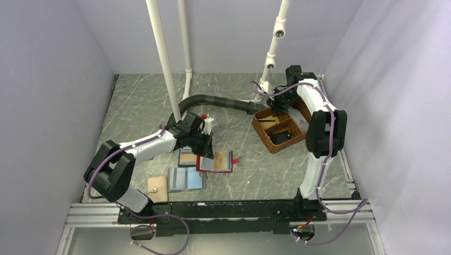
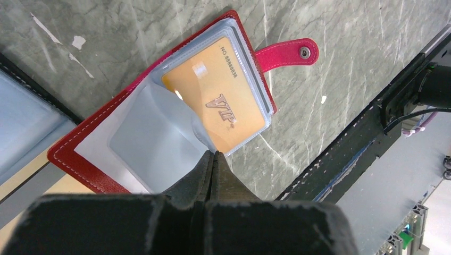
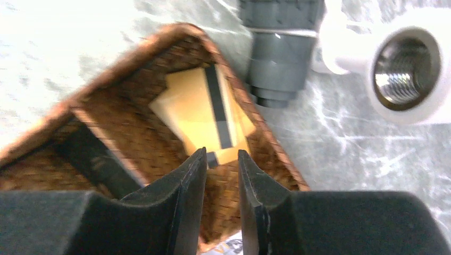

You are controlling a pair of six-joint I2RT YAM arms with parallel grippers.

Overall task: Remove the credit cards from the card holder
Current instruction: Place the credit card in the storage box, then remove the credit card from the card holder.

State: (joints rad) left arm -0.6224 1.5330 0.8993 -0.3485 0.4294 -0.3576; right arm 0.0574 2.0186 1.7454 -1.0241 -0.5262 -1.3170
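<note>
Card holder (image 1: 215, 161) open flat at centre of counter (image 1: 255, 178), long axis left-right, red tab (image 2: 287, 53) pointing right | orange card (image 2: 220, 95) in right half | left tool (image 2: 213, 155) fully closed at holder's edge | right tool (image 3: 222, 154) slightly parted, empty, above basket (image 3: 106, 79)

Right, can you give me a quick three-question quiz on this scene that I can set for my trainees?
1. True or false: the card holder lies folded shut.
2. The right gripper hovers over: A the card holder; B the wicker basket.
3. What word is printed on the orange card in the card holder?
Key: 1 false; 2 B; 3 VIP.
</note>
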